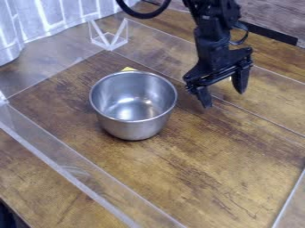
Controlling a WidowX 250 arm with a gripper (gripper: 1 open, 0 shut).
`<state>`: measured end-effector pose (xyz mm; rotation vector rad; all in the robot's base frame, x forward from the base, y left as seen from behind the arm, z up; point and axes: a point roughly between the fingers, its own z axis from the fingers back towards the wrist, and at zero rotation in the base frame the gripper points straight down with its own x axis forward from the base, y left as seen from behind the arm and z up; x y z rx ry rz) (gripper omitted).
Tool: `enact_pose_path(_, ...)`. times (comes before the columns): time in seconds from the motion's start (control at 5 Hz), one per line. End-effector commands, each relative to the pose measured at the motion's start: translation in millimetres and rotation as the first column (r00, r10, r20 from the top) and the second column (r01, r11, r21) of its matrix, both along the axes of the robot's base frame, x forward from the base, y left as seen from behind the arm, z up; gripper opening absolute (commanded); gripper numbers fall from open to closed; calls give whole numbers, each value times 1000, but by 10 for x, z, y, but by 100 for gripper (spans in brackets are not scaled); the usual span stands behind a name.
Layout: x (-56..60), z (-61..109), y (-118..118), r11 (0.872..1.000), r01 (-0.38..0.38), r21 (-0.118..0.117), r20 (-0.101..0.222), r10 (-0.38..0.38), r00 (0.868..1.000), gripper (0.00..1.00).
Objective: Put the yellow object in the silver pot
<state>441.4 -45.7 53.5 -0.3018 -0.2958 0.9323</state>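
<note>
Yellow object [128, 69] behind pot [132, 105] on counter [220, 169]; fingers [241, 87] wide open, right of pot.

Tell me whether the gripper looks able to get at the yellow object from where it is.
Probably yes: the open gripper hangs to one side, and nothing visible stands between them, though the silver pot hides part of the yellow object.

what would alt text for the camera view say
A black gripper hangs open over a wooden table, right of a shiny silver pot in the picture. Just behind the pot, a sliver of a yellow object shows, outside it.
</note>
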Motion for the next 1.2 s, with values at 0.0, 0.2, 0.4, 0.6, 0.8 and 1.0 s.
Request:
enact_pose_path(0.0, 43, 148, 150, 999, -32, -4, 53, 32, 998, 0)
enact_pose_path(0.2, 39, 113, 219, 999, -43, -3, 52, 43, 998, 0)
enact_pose_path(0.4, 39, 191, 136, 999, -42, -26, 60, 44, 997, 0)
enact_pose_path(0.6, 43, 253, 60, 999, -36, -40, 70, 38, 997, 0)
enact_pose_path(0.8, 52, 449, -5, 997, -58, -52, 82, 62, 995, 0)
enact_pose_path(1.0, 92, 653, -67, 994, -85, -68, 90, 91, 992, 0)
